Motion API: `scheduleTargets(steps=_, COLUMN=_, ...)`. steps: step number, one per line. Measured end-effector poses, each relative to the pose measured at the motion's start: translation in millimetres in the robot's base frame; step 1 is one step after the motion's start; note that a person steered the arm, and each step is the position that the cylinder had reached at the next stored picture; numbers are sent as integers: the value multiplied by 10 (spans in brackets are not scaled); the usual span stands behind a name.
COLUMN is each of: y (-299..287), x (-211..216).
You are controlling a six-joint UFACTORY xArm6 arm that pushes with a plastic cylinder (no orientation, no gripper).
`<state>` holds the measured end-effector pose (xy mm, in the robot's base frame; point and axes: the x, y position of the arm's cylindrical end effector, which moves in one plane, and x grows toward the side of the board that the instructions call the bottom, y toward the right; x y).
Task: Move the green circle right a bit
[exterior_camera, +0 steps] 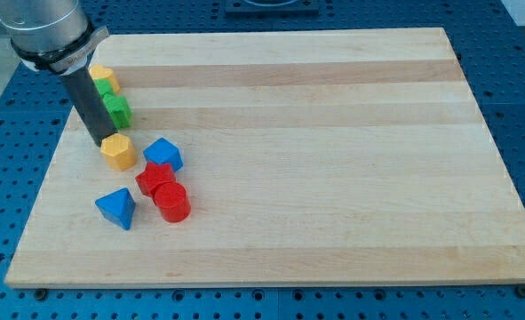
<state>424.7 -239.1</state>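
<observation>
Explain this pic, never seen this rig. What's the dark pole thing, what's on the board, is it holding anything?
There is one picture, from a single camera looking down at a slant on a wooden board; where the camera is mounted is not on record.

The grey cylinder at the view's top left is the end of a robot arm. It has no claw, only a straight dark rod. The rod's lower end, my tip, slides on the board and pushes blocks. It holds nothing.

All the blocks sit near the view's left edge. My tip is just left of a yellow block. Up beside the rod are green blocks, partly hidden, and another yellow piece. Lower down lie a blue block, a red star-like block, a red cylinder and a second blue block.
</observation>
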Motion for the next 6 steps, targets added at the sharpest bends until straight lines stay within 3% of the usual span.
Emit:
scheduleTargets(steps=1, y=-532, x=-66)
scheduleTargets(steps=3, y=-392, x=-948)
scheduleTargets(steps=5, y=17, x=-882)
scheduleTargets(steps=6, y=-223, x=-930)
